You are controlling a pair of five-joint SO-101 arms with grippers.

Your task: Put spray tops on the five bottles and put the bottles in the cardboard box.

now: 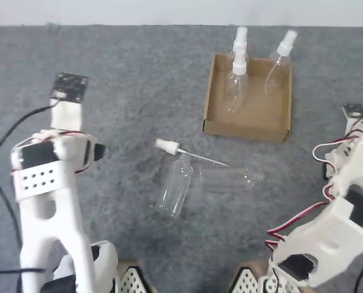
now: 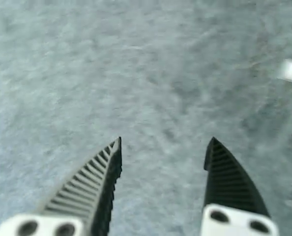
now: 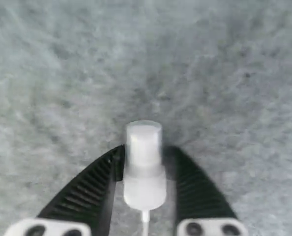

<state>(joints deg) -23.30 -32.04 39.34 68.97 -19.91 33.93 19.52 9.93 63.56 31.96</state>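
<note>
In the right wrist view my right gripper (image 3: pixel 146 150) is closing on a white spray top (image 3: pixel 144 162), down at the grey carpet with its thin tube pointing back toward the wrist. My left gripper (image 2: pixel 165 142) stands open over bare carpet with nothing between its fingers. Two clear bottles without tops lie on the carpet mid-table: one (image 1: pixel 176 183) toward the front, one (image 1: pixel 230 178) on its side to its right. A loose spray top (image 1: pixel 167 145) with a long tube lies just behind them. The cardboard box (image 1: pixel 245 129) holds three topped bottles (image 1: pixel 235 82).
The left arm (image 1: pixel 44 183) stands tall at the front left, the right arm (image 1: pixel 340 213) at the front right, both apart from the bottles. A blurred white piece (image 2: pixel 291 71) shows at the edge of the left wrist view.
</note>
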